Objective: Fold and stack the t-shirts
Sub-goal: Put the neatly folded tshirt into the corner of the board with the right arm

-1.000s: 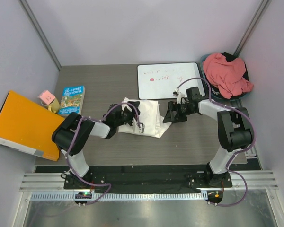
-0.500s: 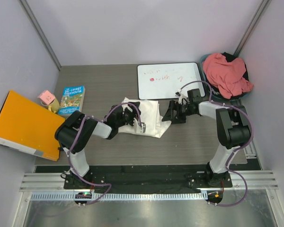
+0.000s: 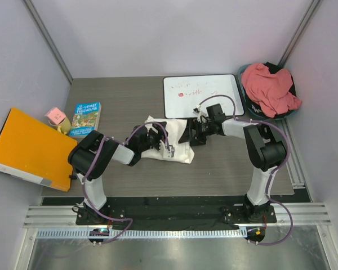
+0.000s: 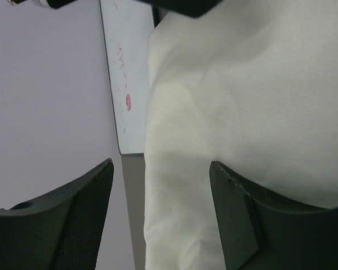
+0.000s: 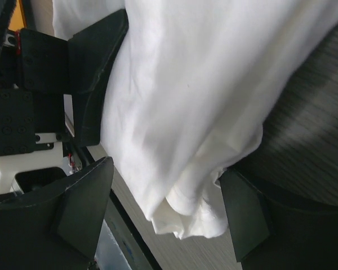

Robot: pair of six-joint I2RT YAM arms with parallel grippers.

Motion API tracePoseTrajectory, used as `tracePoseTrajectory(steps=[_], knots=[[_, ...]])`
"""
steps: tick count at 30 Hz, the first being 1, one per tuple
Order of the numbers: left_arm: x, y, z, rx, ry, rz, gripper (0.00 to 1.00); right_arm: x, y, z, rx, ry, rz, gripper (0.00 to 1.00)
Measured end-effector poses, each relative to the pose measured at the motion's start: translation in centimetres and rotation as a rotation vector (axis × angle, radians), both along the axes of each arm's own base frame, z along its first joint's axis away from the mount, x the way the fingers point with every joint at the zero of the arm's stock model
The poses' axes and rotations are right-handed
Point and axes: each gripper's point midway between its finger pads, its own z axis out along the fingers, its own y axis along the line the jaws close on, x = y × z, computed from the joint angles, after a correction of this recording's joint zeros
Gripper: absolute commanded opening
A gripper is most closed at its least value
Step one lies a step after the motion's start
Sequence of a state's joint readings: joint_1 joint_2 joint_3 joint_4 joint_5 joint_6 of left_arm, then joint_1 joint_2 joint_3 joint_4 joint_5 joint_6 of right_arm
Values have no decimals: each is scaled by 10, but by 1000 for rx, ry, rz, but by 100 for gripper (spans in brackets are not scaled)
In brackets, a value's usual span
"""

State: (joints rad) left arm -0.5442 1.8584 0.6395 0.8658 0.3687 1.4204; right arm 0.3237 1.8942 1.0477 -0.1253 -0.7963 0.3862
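1. Both arms reach from the near edge of the table (image 3: 129, 95) to its middle, where the white t-shirt (image 3: 179, 138) lies folded into a compact pad
2. The left gripper (image 4: 162, 169) stands at the left side of the pad. Its fingers (image 4: 84, 214) are spread apart with white cloth running between them, and nothing is pinched
3. The right gripper (image 5: 168, 171) stands at the right side of the pad. Its fingers (image 5: 81, 208) are also spread, straddling a bunched hem without clamping it
4. An orange folder (image 3: 28, 149) lies at the left edge, extending past it. A blue book (image 3: 85, 118) and a small pink block (image 3: 55, 116) lie just beyond it
5. The whiteboard (image 3: 201, 93), carrying faint red marks, lies flat against the far edge, right of centre
6. A dark bin (image 3: 241, 71) occupies the far right corner. The salmon t-shirt (image 3: 270, 87) is heaped in it unfolded, spilling over the rim
7. The table surface is dark grey wood grain. Pale plain walls enclose it on three sides
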Motion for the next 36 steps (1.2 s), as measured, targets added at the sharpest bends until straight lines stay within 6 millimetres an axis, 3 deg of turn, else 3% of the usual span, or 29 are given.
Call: tracePoseTrajectory(steps=[4, 7, 8, 10, 13, 19, 24, 28, 36], knots=[[1, 0, 1, -7, -2, 9, 69, 8, 16, 0, 12, -1, 19, 74], [2, 1, 1, -13, 2, 18, 68, 15, 25, -2, 10, -4, 24, 56], [2, 1, 2, -16, 3, 22, 68, 17, 26, -4, 1, -6, 21, 40], [3, 2, 2, -18, 3, 30, 68, 19, 28, -10, -11, -5, 20, 30], [4, 4, 2, -19, 5, 42, 68, 19, 30, -17, -36, -4, 15, 2], [7, 6, 3, -28, 4, 70, 65, 20, 33, -20, -82, -40, 32, 1], [11, 11, 7, -28, -9, 100, 63, 22, 19, -22, -203, -129, 92, 1], [14, 16, 27, -45, -44, 121, 61, 20, -12, -18, -345, -219, 153, 1], [7, 37, 96, -76, -112, 131, 57, 26, -109, -23, -624, -254, 190, 1]])
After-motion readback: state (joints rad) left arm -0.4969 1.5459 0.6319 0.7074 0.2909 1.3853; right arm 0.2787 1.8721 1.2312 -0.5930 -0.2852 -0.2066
